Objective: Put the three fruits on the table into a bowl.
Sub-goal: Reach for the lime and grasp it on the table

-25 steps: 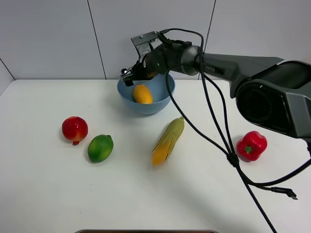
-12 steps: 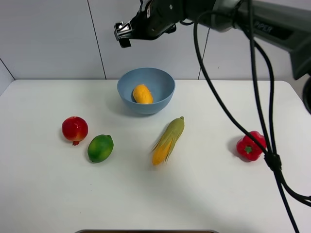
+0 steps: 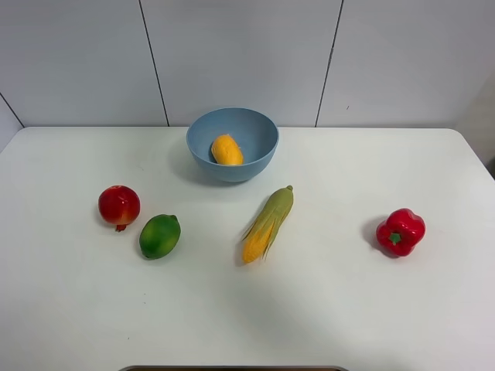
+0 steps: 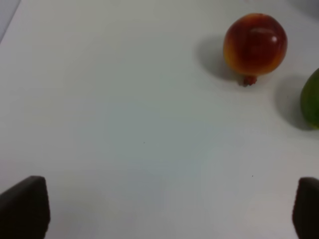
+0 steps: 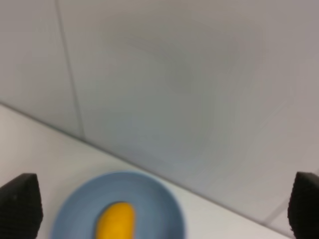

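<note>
The yellow-orange mango [image 3: 227, 149] lies inside the light-blue bowl [image 3: 259, 131] at the back of the white table [image 3: 348, 309]. The red pomegranate [image 3: 119, 206] and the green lime-like fruit [image 3: 159, 236] lie side by side on the left. No arm shows in the exterior view. The left wrist view shows the pomegranate [image 4: 255, 44], the lime's edge [image 4: 312, 99] and my left gripper [image 4: 164, 209] open and empty above bare table. The right wrist view shows my right gripper [image 5: 159, 206] open and empty, high above the bowl [image 5: 149, 199] with the mango [image 5: 115, 222].
A partly husked corn cob [image 3: 268, 223] lies in the middle of the table in front of the bowl. A red bell pepper [image 3: 401, 231] sits at the right. A grey panelled wall [image 3: 247, 54] stands behind the table.
My right arm rose from the bowl, leaving the mango in it, and has gone out of the exterior view. The fruits, corn and pepper have not moved.
</note>
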{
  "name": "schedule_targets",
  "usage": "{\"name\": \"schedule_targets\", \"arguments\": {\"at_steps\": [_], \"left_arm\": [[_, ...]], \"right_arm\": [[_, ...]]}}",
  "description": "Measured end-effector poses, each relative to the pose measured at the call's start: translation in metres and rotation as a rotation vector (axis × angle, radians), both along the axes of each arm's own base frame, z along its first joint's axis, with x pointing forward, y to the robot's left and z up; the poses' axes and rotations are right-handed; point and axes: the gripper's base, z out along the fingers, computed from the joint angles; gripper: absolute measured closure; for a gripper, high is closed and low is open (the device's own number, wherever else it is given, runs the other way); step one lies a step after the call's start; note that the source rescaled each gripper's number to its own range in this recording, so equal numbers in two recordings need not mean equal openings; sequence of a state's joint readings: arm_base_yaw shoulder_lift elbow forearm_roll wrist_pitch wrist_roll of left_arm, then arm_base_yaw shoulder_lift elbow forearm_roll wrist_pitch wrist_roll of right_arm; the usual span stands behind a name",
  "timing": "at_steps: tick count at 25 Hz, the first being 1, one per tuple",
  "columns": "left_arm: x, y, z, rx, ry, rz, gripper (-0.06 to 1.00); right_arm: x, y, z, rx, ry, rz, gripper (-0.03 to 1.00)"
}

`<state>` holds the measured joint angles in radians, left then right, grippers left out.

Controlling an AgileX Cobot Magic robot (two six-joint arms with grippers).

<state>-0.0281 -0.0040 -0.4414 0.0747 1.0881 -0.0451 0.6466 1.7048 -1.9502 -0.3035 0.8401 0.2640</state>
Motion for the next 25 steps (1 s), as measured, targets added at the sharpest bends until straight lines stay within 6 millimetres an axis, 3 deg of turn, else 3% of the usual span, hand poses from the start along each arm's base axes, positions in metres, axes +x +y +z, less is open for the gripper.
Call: {"name": "schedule_targets", "arguments": {"at_steps": [10,15,21,25], "left_arm": [[0.000,0.000,0.000,0.000,0.000,0.000,-0.06],[0.000,0.000,0.000,0.000,0.000,0.000,-0.06],[0.000,0.000,0.000,0.000,0.000,0.000,-0.06],[0.000,0.000,0.000,0.000,0.000,0.000,-0.06]], "right_arm": [[-0.091,-0.090,0.080,-0.080,-0.110,-0.149,-0.03],[-0.137,-0.130,0.103,-0.109,-0.155,-0.191,-0.03],[-0.205,-0.188,0.133,-0.051,-0.313,-0.237,-0.03],[-0.245,-0.224,0.138,-0.059,-0.376,-0.365,-0.03]]}}
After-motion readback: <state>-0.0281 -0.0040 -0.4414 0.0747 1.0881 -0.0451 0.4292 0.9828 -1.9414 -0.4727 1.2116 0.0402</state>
